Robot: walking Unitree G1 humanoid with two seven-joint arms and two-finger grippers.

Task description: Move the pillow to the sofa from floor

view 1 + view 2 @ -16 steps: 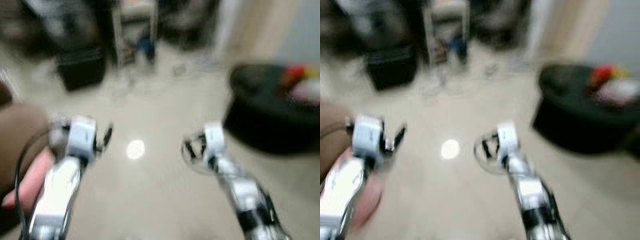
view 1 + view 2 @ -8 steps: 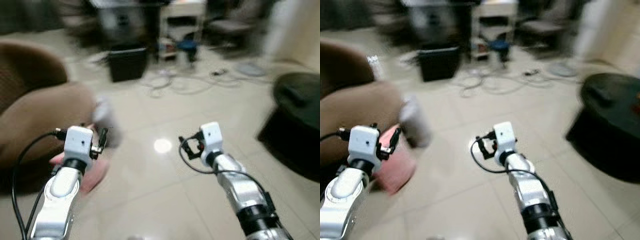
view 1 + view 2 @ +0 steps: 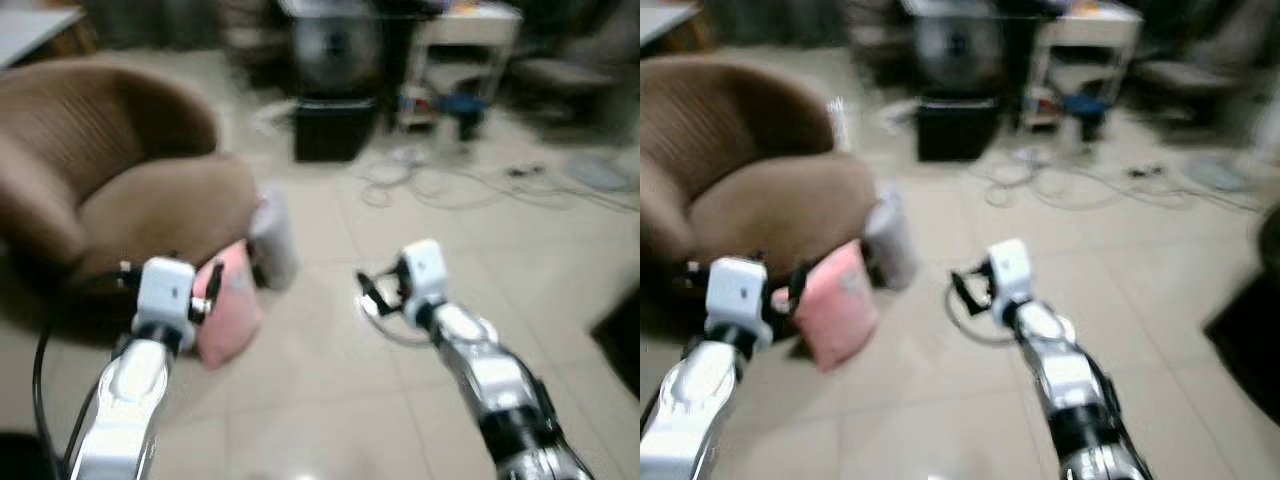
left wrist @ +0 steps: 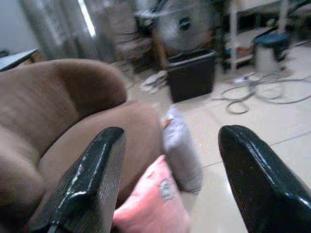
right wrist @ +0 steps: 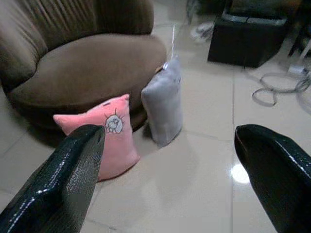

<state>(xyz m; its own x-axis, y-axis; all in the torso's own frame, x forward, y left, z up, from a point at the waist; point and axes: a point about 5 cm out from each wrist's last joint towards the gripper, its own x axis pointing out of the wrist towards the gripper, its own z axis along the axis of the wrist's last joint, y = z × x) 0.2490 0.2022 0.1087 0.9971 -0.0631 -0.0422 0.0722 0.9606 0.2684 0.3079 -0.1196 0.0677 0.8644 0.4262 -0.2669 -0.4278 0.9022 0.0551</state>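
Pink pillow (image 5: 108, 137) and grey pillow (image 5: 163, 102), two on floor against one brown sofa (image 5: 82, 58), left end effector (image 4: 170, 184) and right end effector (image 5: 170, 184) both spread wide, empty

Left gripper (image 4: 165, 184) fingers spread, right gripper (image 5: 170, 174) likewise, both raised

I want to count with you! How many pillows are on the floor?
2. A pink pillow leans against the front of the brown sofa, and a grey pillow stands right beside it. More could be hiding behind the sofa.
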